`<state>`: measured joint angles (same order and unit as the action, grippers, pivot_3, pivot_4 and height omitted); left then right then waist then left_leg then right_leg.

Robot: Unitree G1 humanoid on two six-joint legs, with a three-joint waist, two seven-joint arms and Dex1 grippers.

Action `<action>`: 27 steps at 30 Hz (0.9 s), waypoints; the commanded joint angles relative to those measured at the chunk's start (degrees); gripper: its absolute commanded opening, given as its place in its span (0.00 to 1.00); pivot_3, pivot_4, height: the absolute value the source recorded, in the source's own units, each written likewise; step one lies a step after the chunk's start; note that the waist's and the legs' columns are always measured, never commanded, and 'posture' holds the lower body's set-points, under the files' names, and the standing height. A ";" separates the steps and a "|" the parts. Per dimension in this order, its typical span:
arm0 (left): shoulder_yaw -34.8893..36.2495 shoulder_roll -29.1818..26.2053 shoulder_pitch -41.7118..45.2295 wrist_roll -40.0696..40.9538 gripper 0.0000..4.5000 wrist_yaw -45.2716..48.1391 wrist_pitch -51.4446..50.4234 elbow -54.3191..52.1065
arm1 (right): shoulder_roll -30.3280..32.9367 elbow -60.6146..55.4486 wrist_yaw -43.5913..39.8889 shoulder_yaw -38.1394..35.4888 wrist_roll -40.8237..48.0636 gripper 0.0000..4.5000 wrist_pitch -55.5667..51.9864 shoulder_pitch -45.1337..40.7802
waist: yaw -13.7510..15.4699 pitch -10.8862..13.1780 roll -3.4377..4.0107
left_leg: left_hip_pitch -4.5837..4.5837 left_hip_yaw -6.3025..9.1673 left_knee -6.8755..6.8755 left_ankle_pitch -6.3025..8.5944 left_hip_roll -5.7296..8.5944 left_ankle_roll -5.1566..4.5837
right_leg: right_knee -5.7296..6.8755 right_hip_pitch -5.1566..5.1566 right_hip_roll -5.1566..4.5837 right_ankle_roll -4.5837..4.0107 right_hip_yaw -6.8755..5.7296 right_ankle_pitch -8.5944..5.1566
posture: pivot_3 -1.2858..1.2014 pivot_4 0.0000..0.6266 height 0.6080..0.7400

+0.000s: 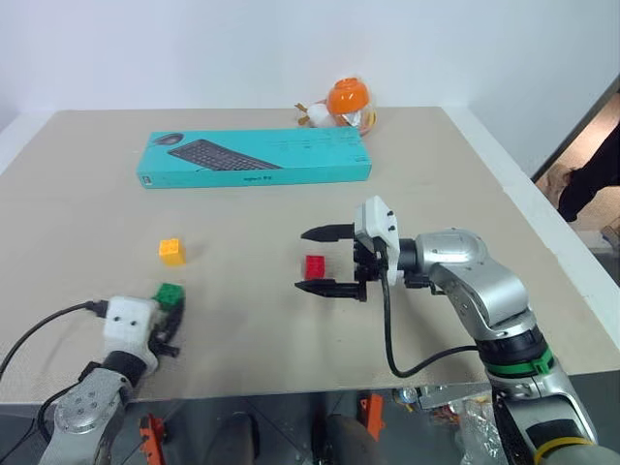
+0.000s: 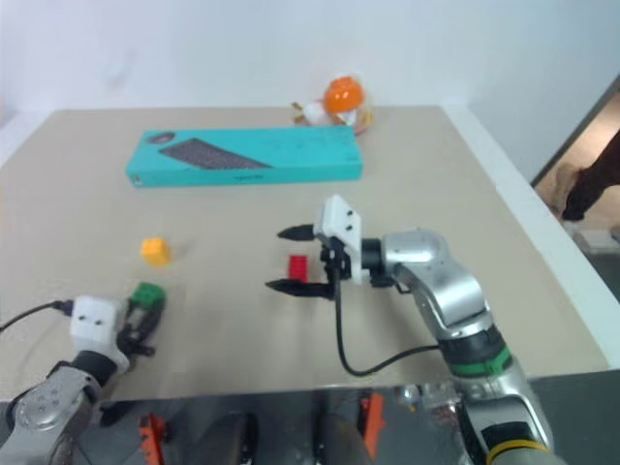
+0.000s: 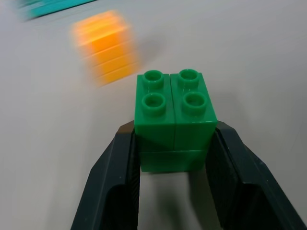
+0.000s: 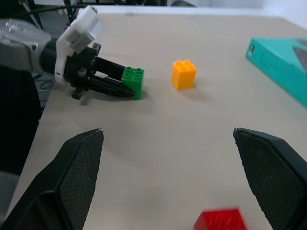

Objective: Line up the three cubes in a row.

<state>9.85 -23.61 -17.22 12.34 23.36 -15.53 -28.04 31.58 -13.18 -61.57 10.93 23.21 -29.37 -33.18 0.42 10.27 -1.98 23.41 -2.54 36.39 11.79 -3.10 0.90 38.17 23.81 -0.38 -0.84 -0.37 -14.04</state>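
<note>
The worktop [image 1: 291, 358] is big and tan, and all three cubes sit on it near my side. A long teal box [image 1: 254, 158] lies far back, with a round orange toy [image 1: 347, 99] behind it; I leave both alone. My right arm [image 1: 475, 281] reaches in from the right. My right jaws [image 1: 320, 260] are wide open, one finger on each side of the red cube [image 1: 315, 266], but not touching it. My left jaws [image 3: 173, 158] are closed on the green cube [image 3: 173, 120], squeezing its two sides low down while it sits on the worktop. The yellow cube [image 1: 171, 251] sits just past the green one, a little apart, and the red cube is well off to the right of both. I think my job now is to move the green cube so it lines up with the others. To do it well, I should keep my squeeze firm and even, so the cube does not twist or pop out. I should keep it flat, with its bumps up. I should go slowly near the yellow cube so I do not bump it. I should set green down flat, then let go softly. Red may need to slide closer too.
</note>
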 commanded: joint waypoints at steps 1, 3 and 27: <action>-1.76 -3.11 4.08 2.63 0.29 7.16 2.51 0.80 | 0.78 -3.57 1.44 -2.09 0.78 1.00 -0.23 0.31 | 0.00 0.01 0.01 | 0.00 -0.02 0.00 0.00 -0.01 0.00 | 0.00 0.02 0.01 -0.01 0.01 0.01 | 0.52 0.24 1.00; -4.39 -5.88 9.75 3.24 0.29 13.37 4.00 4.67 | 0.99 -4.22 2.56 -2.40 0.68 1.00 -0.35 0.71 | 0.05 0.01 0.02 | 0.01 -0.06 0.00 -0.01 -0.05 -0.01 | 0.01 0.05 0.06 -0.01 0.01 0.05 | 0.52 0.24 1.00; -18.03 -7.78 58.45 -0.03 0.29 56.09 23.74 60.55 | 1.18 2.72 3.38 -1.22 -1.02 1.00 1.85 0.02 | -0.18 0.00 0.00 | 0.81 -0.39 0.28 0.05 0.02 -0.11 | 0.03 0.67 0.58 0.43 -0.03 0.27 | 0.52 0.24 1.00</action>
<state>-8.65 -31.29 39.47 12.45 78.34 6.50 31.95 32.83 -10.32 -57.50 9.86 22.65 -29.05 -31.98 0.24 10.27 -1.98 24.22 -2.92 36.68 11.84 -3.09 0.80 38.21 24.48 0.20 -0.42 -0.41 -13.76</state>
